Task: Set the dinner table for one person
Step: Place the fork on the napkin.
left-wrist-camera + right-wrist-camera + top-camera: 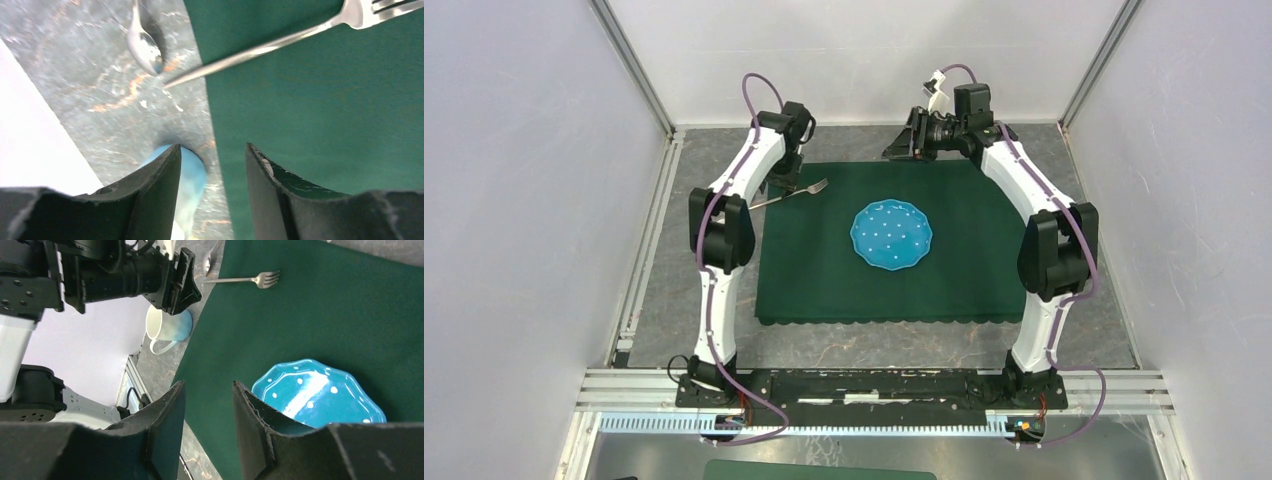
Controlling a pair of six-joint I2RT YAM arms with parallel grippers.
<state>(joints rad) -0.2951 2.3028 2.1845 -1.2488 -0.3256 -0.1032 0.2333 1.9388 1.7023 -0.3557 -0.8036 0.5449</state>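
On the dinner table (686, 290) lies a dark green cloth (824, 270) with a blue dotted plate (891, 235) at its middle. A fork (790, 194) crosses the cloth's far left edge, tines on the cloth. My left gripper (212, 147) hangs open just near of the fork's handle, over the cloth's edge, nothing between its fingers. A blue-and-white mug (194, 176) shows partly behind its left finger. A spoon (144, 46) rests on the stone beyond. My right gripper (208, 384) is open and empty, high at the cloth's far edge (902, 140).
White walls and metal rails close in the table on three sides. In the right wrist view the mug (169, 325) stands on the stone under the left gripper (192, 287), with the fork (250, 279) and plate (320, 392) on the cloth.
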